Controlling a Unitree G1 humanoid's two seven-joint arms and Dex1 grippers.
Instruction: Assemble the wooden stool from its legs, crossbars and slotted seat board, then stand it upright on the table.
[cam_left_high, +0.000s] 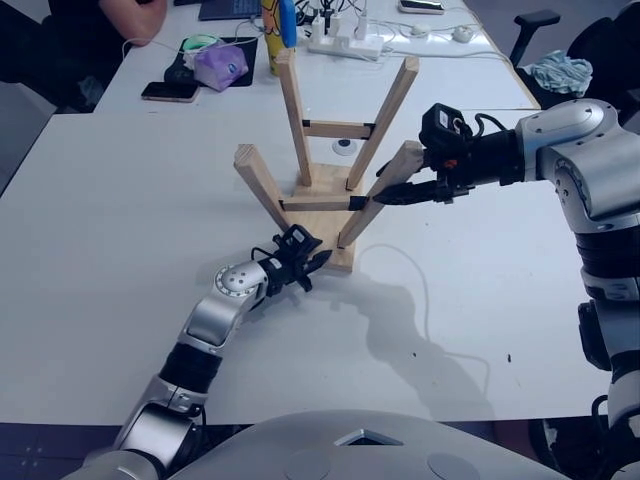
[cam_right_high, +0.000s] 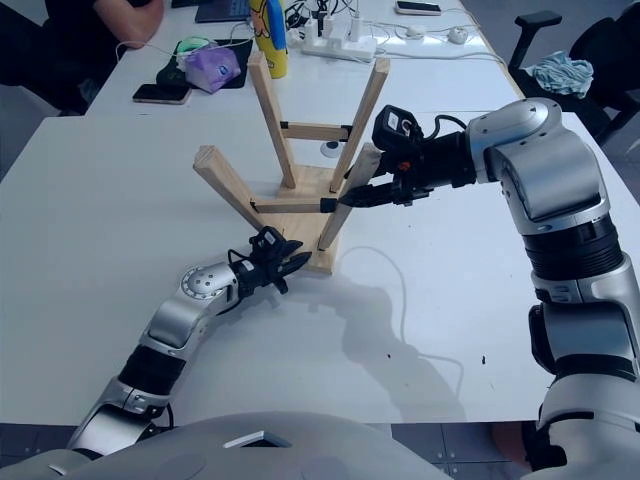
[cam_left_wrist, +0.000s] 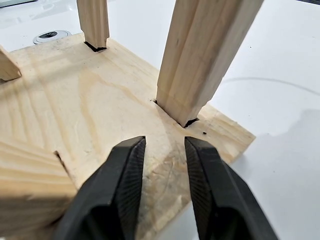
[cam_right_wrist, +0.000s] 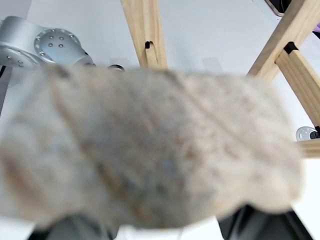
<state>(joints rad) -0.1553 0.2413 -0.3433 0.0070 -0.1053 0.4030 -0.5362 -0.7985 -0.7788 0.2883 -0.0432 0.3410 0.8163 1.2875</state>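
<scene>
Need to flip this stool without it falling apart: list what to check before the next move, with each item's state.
1. Four legs stand in the seat board: ok.
2. Crossbars bridge the legs: ok for the two visible.
3. Right end effector shut on the near leg: ok.
4. Left end effector gripping the seat board: not ok; it is open at the near corner.
5. Near leg's joint tight: cannot tell; a dark gap shows at its slot.
6. Bare table to stand it on: ok.
</scene>
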